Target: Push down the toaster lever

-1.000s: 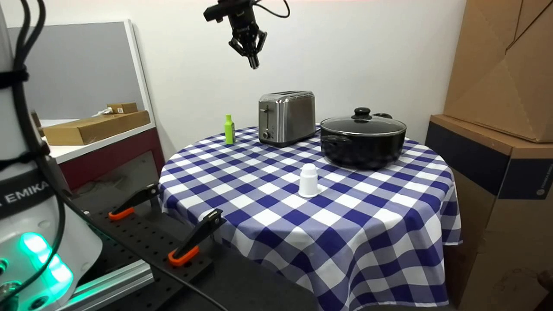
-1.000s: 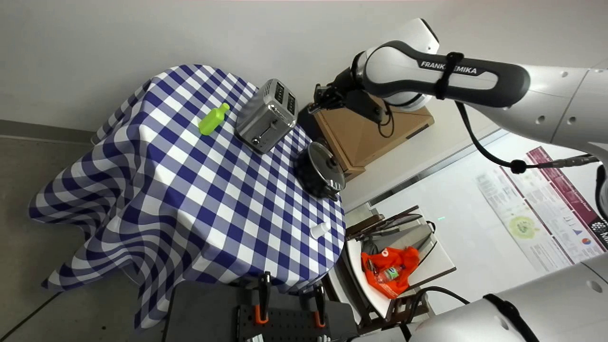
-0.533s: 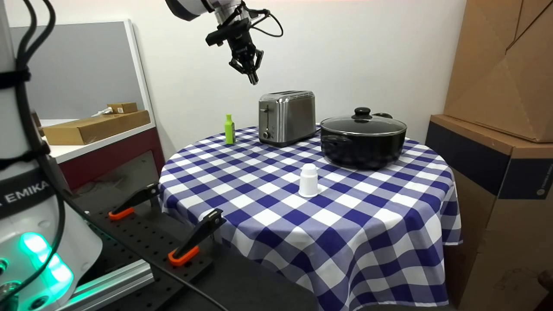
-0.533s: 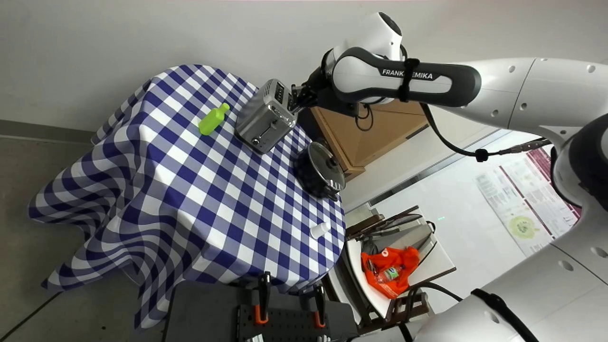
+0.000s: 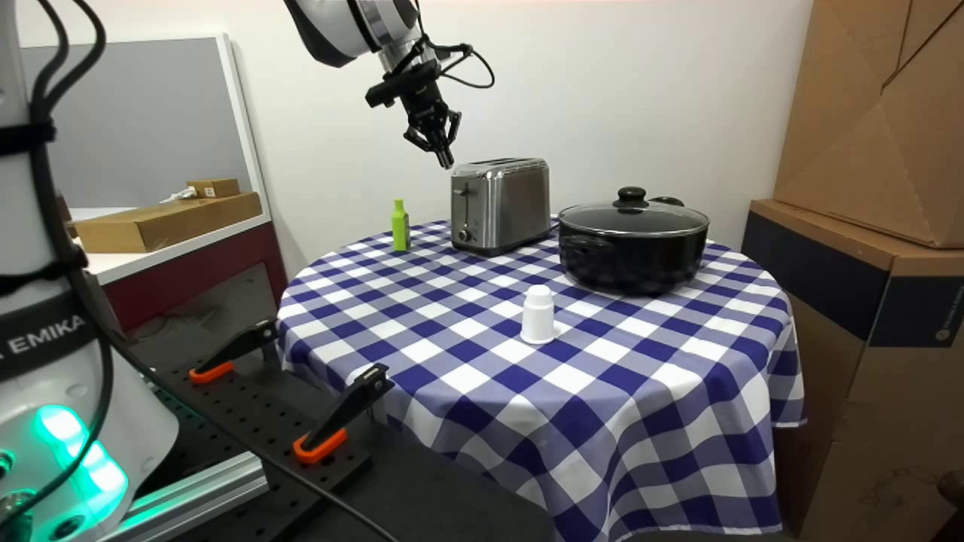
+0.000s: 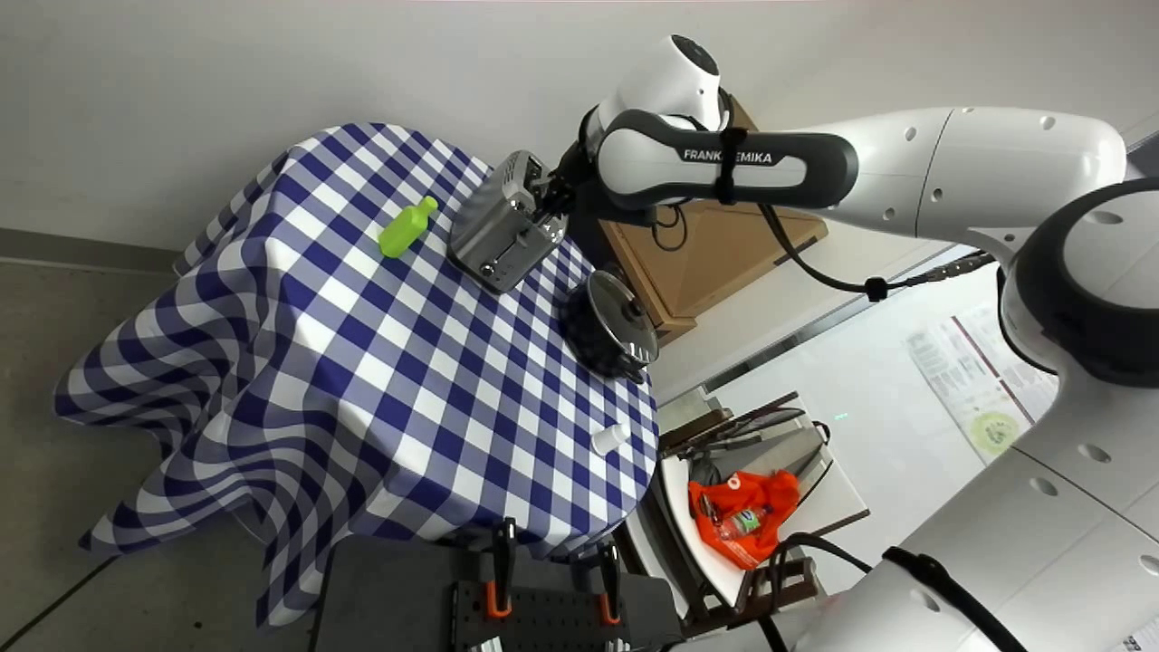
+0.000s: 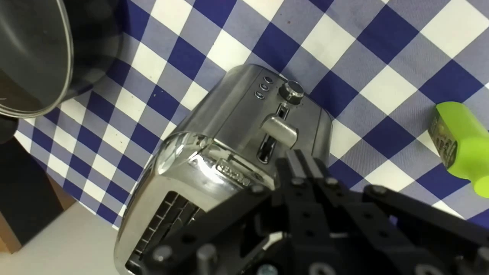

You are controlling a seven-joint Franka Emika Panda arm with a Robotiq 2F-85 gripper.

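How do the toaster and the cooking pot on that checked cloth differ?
The toaster is silvery metal, while the pot is black. The toaster is boxy; the pot is round. The toaster has open slots in its top, whereas a lid covers the pot. Both stand on the checked cloth.

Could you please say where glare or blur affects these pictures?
In the wrist view, bright glare streaks the toaster along its shiny edge, and the fingers look slightly soft; in an exterior view, the green base light burns out nearly white; in an exterior view, small highlights dot the pot lid.
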